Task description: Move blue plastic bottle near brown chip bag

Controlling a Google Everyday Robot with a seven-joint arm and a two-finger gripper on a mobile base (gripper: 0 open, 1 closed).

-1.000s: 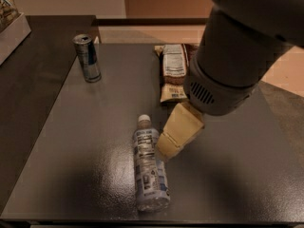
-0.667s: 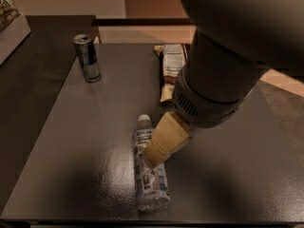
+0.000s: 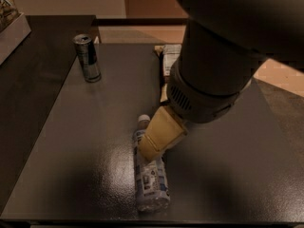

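Note:
The blue plastic bottle lies on its side on the dark table, white cap pointing away from me, near the front edge. My gripper, with cream-coloured fingers, hangs right over the bottle's upper half, just below the cap. The big grey arm covers much of the view. The brown chip bag lies at the table's far middle; only its left strip shows beside the arm.
A slim blue-silver can stands upright at the table's far left. A white box sits on a darker surface at the upper left. The table's front edge runs just below the bottle.
The arm has swung left, bringing the gripper from beside the bottle's right to directly over its upper half. The bottle, can and bag have stayed in place.

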